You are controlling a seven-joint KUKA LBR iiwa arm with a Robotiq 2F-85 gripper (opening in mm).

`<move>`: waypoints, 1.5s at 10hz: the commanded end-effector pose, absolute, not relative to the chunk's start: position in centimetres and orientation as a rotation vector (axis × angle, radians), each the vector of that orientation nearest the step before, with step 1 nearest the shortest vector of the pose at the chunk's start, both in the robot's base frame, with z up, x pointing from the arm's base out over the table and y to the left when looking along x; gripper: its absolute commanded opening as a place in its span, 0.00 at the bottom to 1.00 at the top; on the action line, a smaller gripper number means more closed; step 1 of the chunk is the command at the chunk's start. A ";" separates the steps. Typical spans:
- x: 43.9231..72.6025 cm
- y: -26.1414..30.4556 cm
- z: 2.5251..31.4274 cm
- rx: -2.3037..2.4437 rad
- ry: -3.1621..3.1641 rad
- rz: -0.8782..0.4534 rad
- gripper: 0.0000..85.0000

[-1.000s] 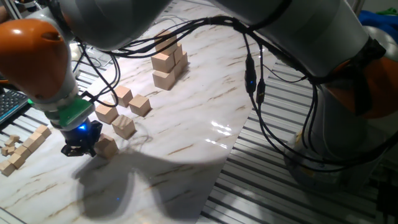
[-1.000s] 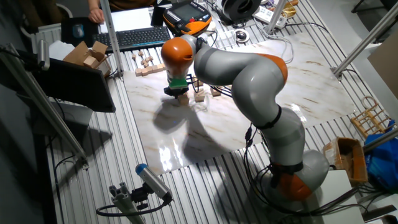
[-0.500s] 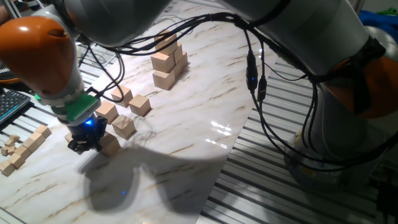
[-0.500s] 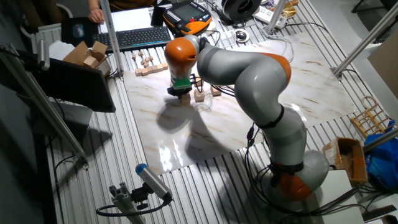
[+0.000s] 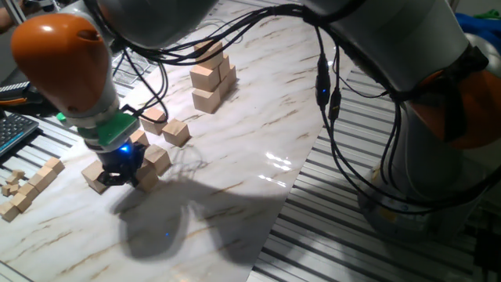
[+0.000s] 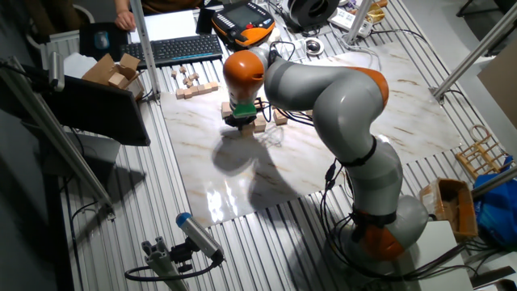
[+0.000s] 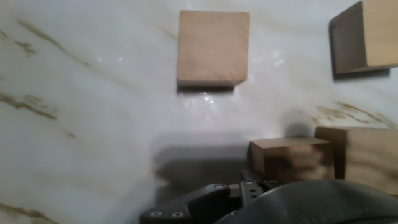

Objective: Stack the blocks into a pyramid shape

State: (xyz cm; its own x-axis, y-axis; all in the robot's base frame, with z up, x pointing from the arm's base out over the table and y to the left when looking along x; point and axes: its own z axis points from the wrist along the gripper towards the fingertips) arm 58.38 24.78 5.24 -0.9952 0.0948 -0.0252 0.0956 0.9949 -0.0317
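Hovering low over the marble-patterned table [image 5: 235, 157], the gripper [image 5: 121, 174] (jaw state unclear) sits among plain square-edged wooden blocks [image 5: 164, 133].

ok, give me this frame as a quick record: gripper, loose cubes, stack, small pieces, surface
gripper: black two-finger gripper low over the table, among the loose cubes; open or shut cannot be told
loose cubes: light tan wooden cubes around the gripper, one at its left, one at its right, another further back
stack: group of tan wooden cubes piled at the far side
small pieces: thin small wooden pieces at the left edge
surface: white marble-pattern board on a slatted metal table
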 end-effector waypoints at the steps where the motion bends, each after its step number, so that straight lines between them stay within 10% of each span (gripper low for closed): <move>1: 58.3 24.4 5.2 0.130 3.111 -0.063 0.00; 15: 59.2 18.8 5.4 -0.025 3.138 -0.012 0.00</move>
